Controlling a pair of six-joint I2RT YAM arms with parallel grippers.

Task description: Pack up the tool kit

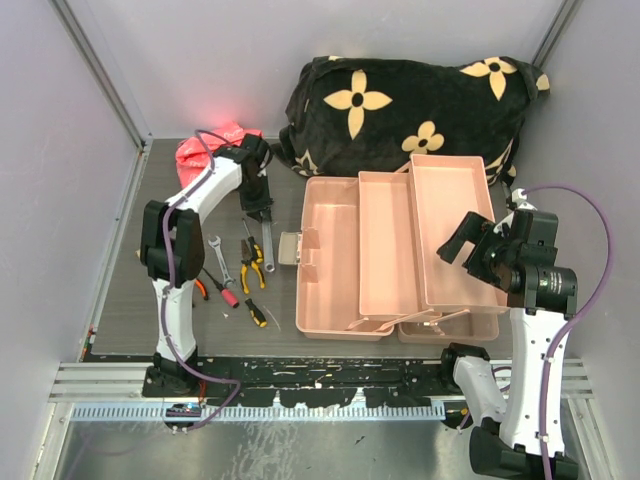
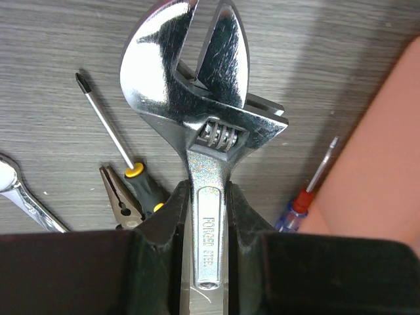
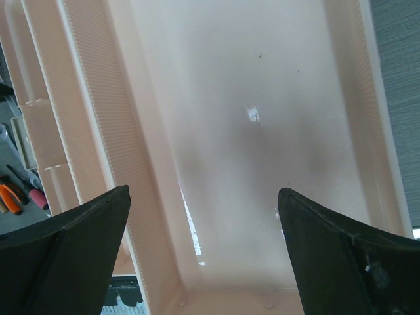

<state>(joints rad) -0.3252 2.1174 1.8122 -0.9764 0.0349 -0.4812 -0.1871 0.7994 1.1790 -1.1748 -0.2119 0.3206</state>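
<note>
Big black plush fabric w/ yellow flower print (image 1: 410,100) lies bunched at the far side of the grey wood-grain table (image 1: 120,300). Just in front of it sits the large salmon-pink translucent plastic toolbox (image 1: 330,260), open at centre-right, w/ its tiered trays fanned out side by side. The right gripper (image 3: 203,197) hangs over the rightmost tray (image 1: 450,200), fingers spread wide above the tray floor. A crumpled bright pink plastic bag (image 1: 205,148) sits at the far-left corner, behind the left arm. The left gripper (image 2: 209,216), just left of the toolbox, is pinched narrow on the handle of a chrome adjustable wrench (image 2: 197,98), wrench head sticking out past the fingertips; can't tell if it's off the table. Rest of the kit lies on the table left of the box: silver open-end wrench (image 1: 222,258), yellow-handled pliers (image 1: 252,270), orange-handled pliers (image 1: 200,288), red-handled screwdriver (image 1: 225,293), yellow/black Phillips screwdriver (image 2: 108,131), and a red/blue clear-handled screwdriver (image 2: 308,197) right beside the box wall.
</note>
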